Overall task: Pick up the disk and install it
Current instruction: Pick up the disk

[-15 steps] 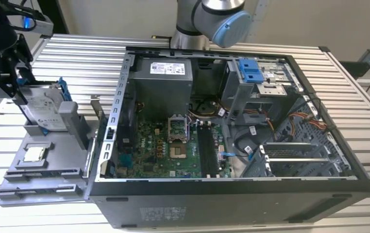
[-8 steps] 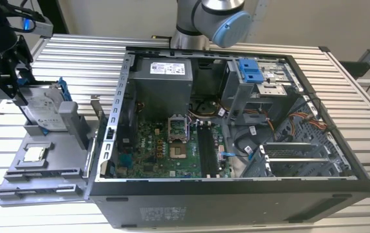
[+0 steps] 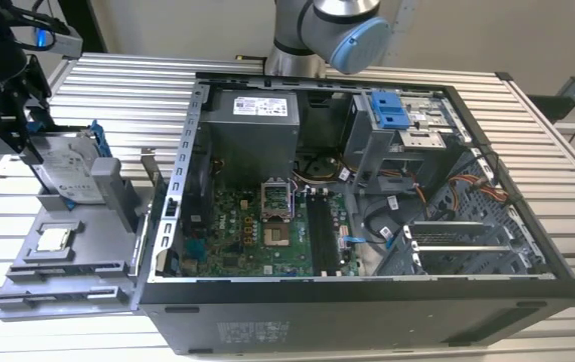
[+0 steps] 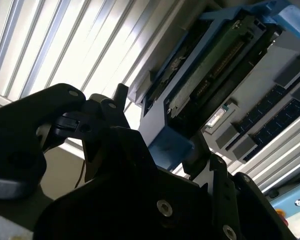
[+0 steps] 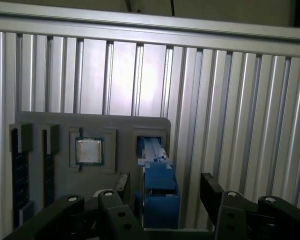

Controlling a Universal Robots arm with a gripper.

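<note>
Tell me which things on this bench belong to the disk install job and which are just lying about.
Belongs to the job:
disk, upright in the grey tray
gripper, open, straddling the disk
open computer case
drive cage with blue latch, likely the destination

Just lying about:
processor chip on the tray

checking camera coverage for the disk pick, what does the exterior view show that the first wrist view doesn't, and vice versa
Exterior view: the open computer case, its motherboard, the drive cage with a blue latch, and the disk upright, its flat labelled face showing.
First wrist view: the disk edge-on, its blue carrier in a slot of the grey tray, the hand open with a finger on each side.
Both: the tray, the disk, the processor chip and the hand.
</note>
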